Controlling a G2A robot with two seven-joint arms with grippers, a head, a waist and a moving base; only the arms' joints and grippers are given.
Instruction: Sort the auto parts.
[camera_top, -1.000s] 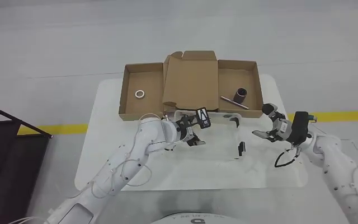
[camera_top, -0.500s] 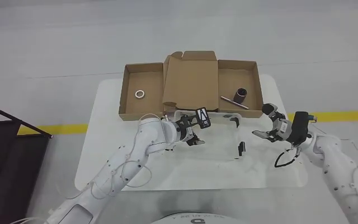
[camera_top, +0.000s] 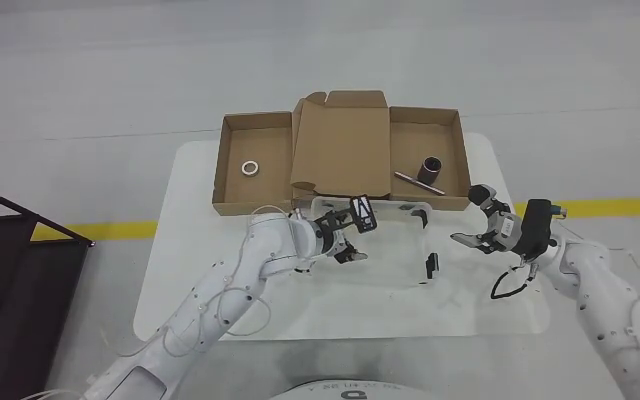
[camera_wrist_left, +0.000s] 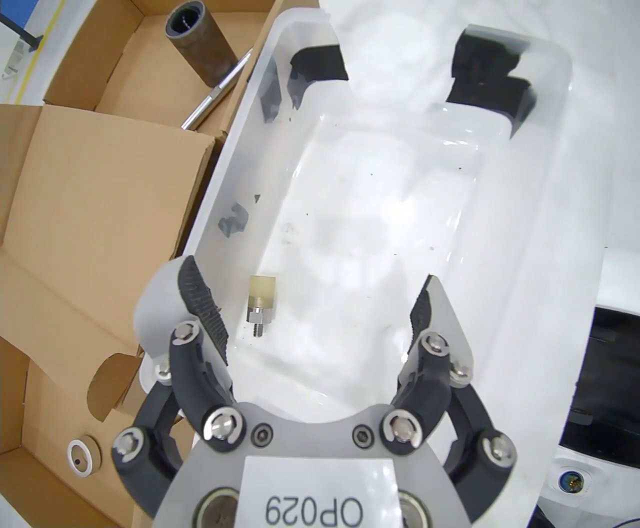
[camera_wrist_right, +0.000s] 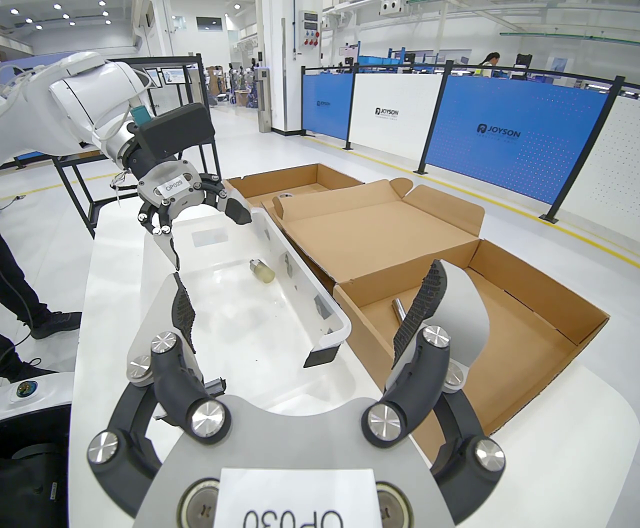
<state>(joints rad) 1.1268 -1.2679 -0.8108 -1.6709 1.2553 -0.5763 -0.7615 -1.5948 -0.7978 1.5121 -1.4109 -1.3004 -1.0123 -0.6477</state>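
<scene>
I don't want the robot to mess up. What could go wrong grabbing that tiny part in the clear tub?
The small part lies close to the wall of the clear tub, so a jaw of the open left gripper might bump that wall first. It looks round, so it may roll or slip out.

My left arm (camera_top: 235, 285) stretches forward with the elbow bent, and the left tool (camera_wrist_left: 306, 280) tips downward, its fingers spread wide. My right arm (camera_top: 592, 280) comes in from the side, and the right tool (camera_wrist_right: 306, 272) points across toward the left one, its fingers equally wide apart.
</scene>
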